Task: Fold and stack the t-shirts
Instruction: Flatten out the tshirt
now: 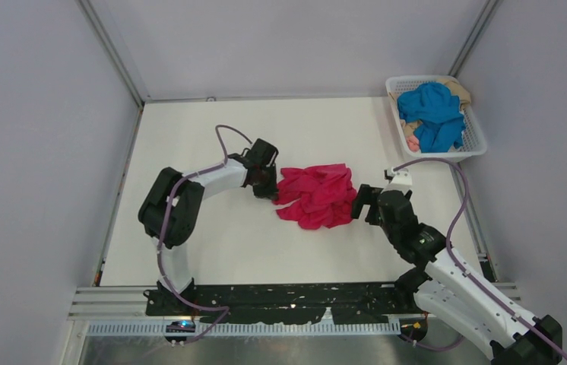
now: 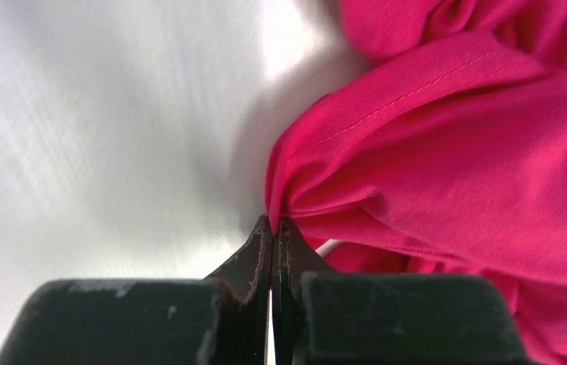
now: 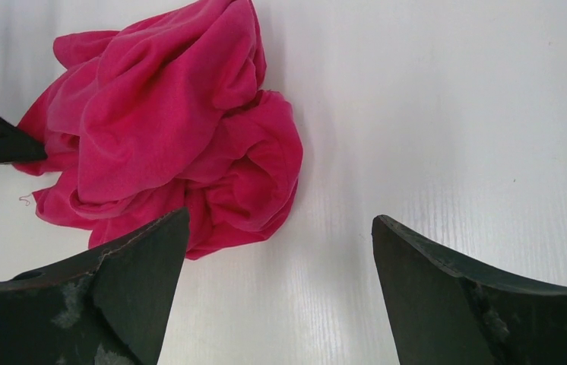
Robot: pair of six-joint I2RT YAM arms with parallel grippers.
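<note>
The crimson-pink t-shirt (image 1: 317, 196) lies crumpled on the table (image 1: 227, 251). At its left edge the left gripper (image 2: 274, 228) pinches a fold. Just right of it, the right gripper (image 3: 280, 220) stands spread. Farther right, a blue t-shirt (image 1: 434, 114) and a beige t-shirt (image 1: 459, 90) fill a basket (image 1: 478, 141).

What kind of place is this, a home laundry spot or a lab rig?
Most likely a lab robot test cell, not a home: plain grey panel walls on metal frame posts, a plain white tabletop, and a white plastic lattice basket holding a bright blue fabric t-shirt.
</note>
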